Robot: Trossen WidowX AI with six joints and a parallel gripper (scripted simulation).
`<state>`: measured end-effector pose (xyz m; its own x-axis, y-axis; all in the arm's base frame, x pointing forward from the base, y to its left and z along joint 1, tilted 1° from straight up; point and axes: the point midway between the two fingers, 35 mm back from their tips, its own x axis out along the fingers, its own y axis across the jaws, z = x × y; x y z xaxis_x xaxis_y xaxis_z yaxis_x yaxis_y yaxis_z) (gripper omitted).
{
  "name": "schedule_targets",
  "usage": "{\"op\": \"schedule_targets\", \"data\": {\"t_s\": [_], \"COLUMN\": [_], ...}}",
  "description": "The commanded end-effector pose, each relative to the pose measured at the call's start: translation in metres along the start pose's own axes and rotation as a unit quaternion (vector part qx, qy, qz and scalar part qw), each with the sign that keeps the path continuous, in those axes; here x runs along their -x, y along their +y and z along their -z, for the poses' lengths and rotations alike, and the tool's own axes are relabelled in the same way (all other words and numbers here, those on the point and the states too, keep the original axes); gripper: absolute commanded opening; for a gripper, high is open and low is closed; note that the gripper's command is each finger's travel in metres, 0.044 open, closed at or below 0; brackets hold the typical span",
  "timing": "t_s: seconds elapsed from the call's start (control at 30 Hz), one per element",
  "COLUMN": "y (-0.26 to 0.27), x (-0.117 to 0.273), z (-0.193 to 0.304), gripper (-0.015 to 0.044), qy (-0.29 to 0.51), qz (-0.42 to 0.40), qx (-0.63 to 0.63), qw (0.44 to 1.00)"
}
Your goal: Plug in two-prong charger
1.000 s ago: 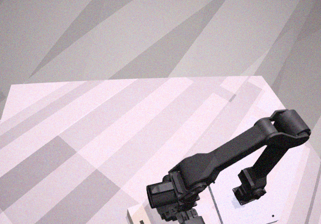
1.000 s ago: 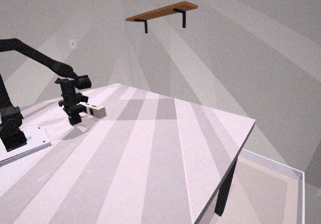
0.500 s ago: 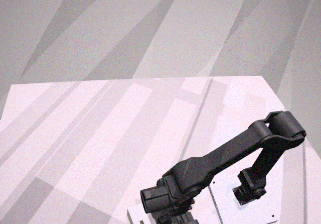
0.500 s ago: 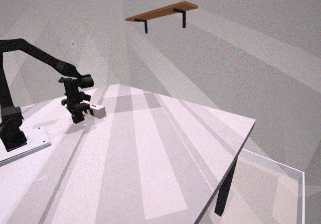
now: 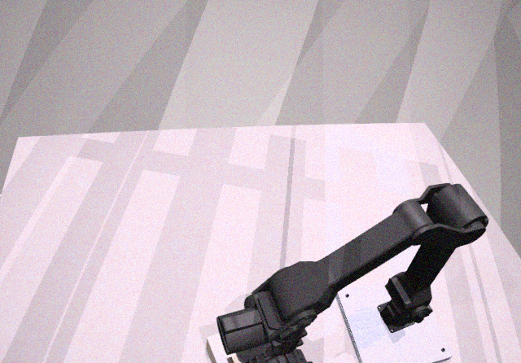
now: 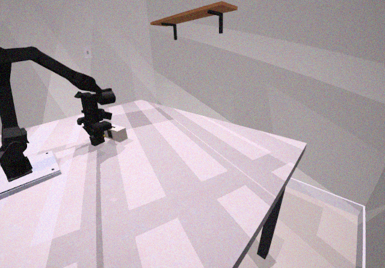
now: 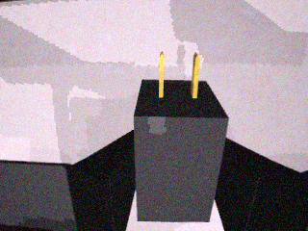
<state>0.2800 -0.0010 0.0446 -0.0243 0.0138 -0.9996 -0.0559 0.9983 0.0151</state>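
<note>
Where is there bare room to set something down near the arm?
The wide stretch of table between the far edge and the arm looks bare. It is crowded by the power strip, where the gripper holds the charger, and at the base plate.

Black charger (image 7: pixel 179 168), two gold prongs (image 7: pixel 194 77)
</note>
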Motion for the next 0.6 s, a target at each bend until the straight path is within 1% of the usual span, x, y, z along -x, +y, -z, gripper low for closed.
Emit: {"op": "schedule_targets", "data": {"t_s": [0.0,0.57], "y": [0.0001,0.0006], "x": [-0.0006,-0.0010], "z": [-0.0048,-0.0128], "gripper": [0.0000,0.0000], "qy": [0.002,0.002], "qz": [0.003,0.003], "qx": [0.006,0.013], "qw": [1.000,1.000]}}
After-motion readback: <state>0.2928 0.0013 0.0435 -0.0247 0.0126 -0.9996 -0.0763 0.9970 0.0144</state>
